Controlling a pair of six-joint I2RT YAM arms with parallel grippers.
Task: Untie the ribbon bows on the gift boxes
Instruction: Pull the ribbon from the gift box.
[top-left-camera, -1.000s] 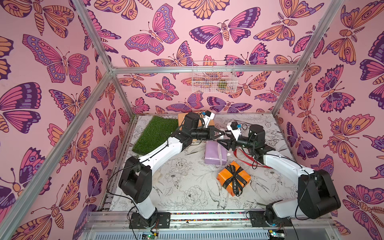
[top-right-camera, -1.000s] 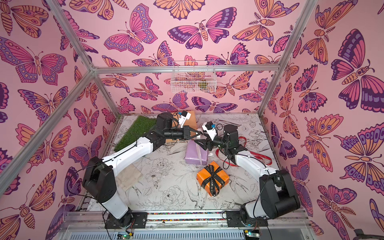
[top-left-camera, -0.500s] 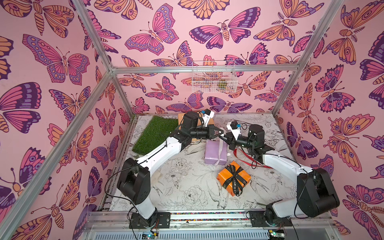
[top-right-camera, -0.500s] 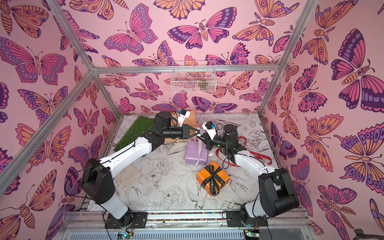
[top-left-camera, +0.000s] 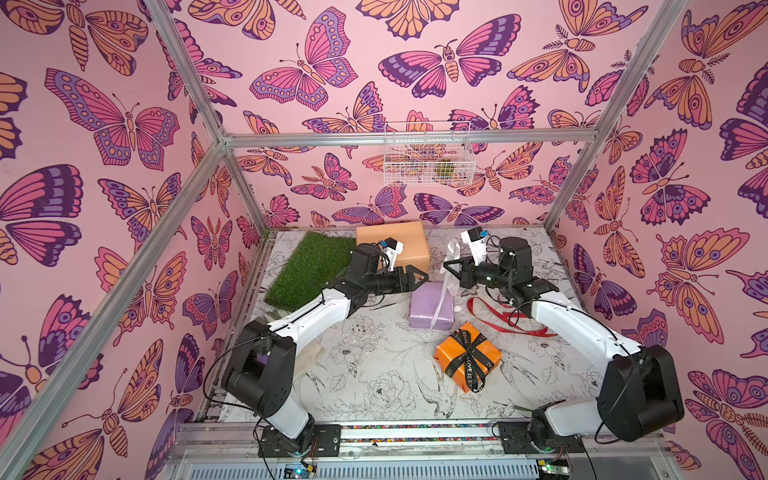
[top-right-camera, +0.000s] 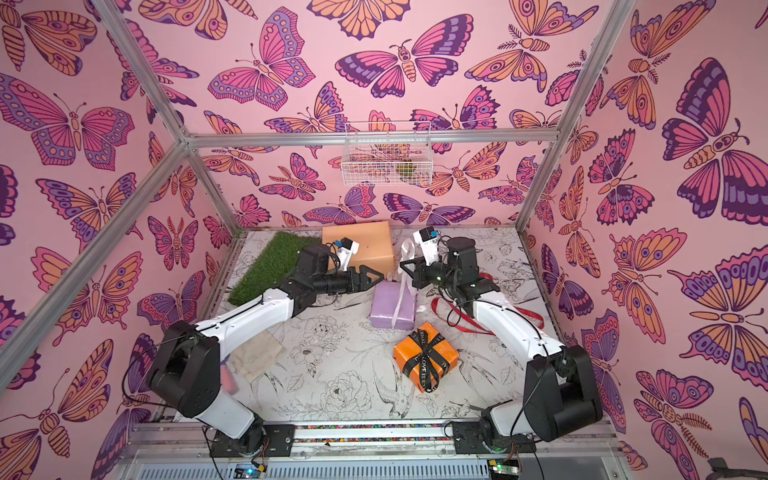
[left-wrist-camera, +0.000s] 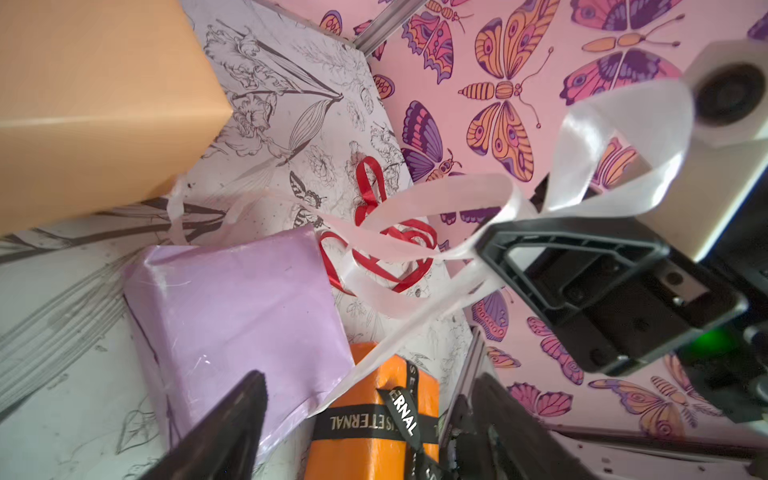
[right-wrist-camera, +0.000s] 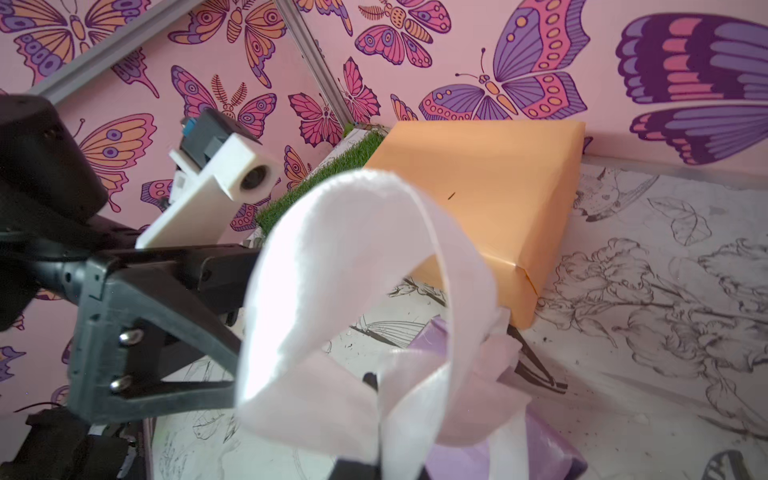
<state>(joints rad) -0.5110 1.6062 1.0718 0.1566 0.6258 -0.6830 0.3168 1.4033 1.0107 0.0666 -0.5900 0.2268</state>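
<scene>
Item: white-lilac ribbon (top-left-camera: 444, 296), draped slack over top of lilac box (top-left-camera: 426, 307) near middle of table sheet (top-left-camera: 374, 374); upper part raised clear of the box in a loose loop, pinched in right gripper (top-left-camera: 448, 266), jaws pressed together on it.

Left gripper (top-left-camera: 420, 276): facing the right one, near the lilac box's far edge, jaws spread, nothing between them.

Orange box (top-left-camera: 484, 343): toward the front, just beside lilac box, black ribbon (top-left-camera: 470, 354) with white lettering tied in a bow on top.

Red ribbon (top-left-camera: 505, 323): lying loose on the sheet under the right arm.

Peach-tan box (top-left-camera: 405, 243): against back wall, beside grass mat (top-left-camera: 309, 268).

Wire basket (top-left-camera: 428, 160): hung on back wall.
</scene>
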